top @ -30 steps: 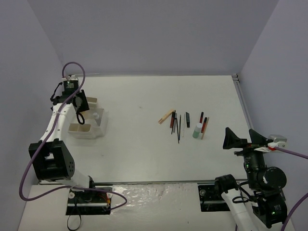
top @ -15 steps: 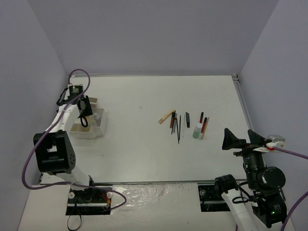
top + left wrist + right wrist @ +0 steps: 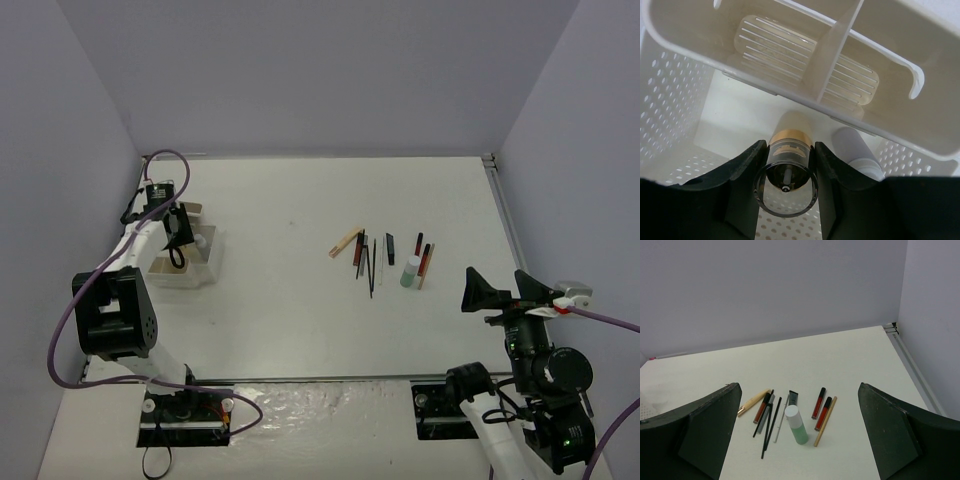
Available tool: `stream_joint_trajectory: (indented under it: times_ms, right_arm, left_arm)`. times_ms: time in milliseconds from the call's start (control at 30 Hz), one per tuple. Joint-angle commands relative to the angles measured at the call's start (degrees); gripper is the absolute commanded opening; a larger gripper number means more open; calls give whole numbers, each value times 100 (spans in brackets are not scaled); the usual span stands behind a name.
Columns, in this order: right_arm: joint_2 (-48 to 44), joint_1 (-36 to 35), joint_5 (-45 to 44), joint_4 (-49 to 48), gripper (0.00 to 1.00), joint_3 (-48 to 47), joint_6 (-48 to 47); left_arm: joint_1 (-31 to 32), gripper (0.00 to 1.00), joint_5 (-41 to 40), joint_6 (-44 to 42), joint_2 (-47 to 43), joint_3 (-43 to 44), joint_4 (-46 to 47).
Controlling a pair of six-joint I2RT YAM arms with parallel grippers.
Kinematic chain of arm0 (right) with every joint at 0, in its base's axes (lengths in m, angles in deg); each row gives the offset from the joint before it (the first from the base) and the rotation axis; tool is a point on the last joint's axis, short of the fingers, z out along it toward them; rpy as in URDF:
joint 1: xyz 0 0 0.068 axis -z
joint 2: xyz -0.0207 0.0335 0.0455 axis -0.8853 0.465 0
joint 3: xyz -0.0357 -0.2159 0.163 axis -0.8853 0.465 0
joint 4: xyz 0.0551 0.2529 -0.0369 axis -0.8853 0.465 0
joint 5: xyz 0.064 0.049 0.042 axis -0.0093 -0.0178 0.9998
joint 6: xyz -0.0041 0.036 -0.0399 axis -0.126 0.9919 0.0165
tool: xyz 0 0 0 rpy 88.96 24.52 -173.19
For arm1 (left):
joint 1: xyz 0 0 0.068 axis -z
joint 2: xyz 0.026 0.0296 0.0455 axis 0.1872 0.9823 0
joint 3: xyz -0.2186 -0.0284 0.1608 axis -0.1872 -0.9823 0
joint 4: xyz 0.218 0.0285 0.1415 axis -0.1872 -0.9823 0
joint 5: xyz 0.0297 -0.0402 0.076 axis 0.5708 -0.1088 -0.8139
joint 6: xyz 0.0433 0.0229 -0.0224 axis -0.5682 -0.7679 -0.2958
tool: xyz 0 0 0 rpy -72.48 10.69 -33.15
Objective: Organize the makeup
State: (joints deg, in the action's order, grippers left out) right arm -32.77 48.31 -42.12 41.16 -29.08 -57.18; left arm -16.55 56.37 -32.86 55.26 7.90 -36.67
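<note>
Sitting far left on the table (image 3: 300,320), the perforated tray (image 3: 670,90) surrounds the left gripper (image 3: 790,152); the right gripper (image 3: 508,292) hangs spread wide and empty. Most makeup (image 3: 790,415) lies in a mid-table row. The left jaws clamp what looks like a clear gold-collared bottle (image 3: 788,172).

Overhead, low right wrist share makeup (image 3: 410,272); left close-up.

A white table (image 3: 300,310) sits in a plain enclosure, with pale lilac-grey walls (image 3: 320,70) rising at its far, left and right edges. A thin metal rail (image 3: 507,225) lines the right edge. The light is soft and even.
</note>
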Motion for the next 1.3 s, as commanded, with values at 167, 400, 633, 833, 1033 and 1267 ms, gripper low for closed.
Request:
stream_joint_trajectory:
  times_ms: [167, 400, 633, 833, 1033, 1267]
  right_arm:
    - [79, -52, -87, -396, 100, -65, -38]
    - [174, -52, -30, -388, 100, -195, -41]
    - [575, -52, -65, -272, 100, -451, 18]
    - [1589, -52, -152, -28, 100, -697, 341]
    - [3418, -61, 49, 281, 100, -867, 887]
    - [4865, -126, 284, -237, 100, -345, 1381]
  left_arm:
    - [-57, 63, -164, 156, -329, 430, -187]
    - [-57, 84, -234, 307, -673, 835, -794]
    - [-50, 93, -132, 520, -1233, 1481, -1299]
    - [63, 94, 173, 680, -1816, 1771, -1625]
    - [1133, 97, 142, 489, -2340, 1633, -1789]
    - [1944, 97, 379, 327, -2905, 770, -1549]
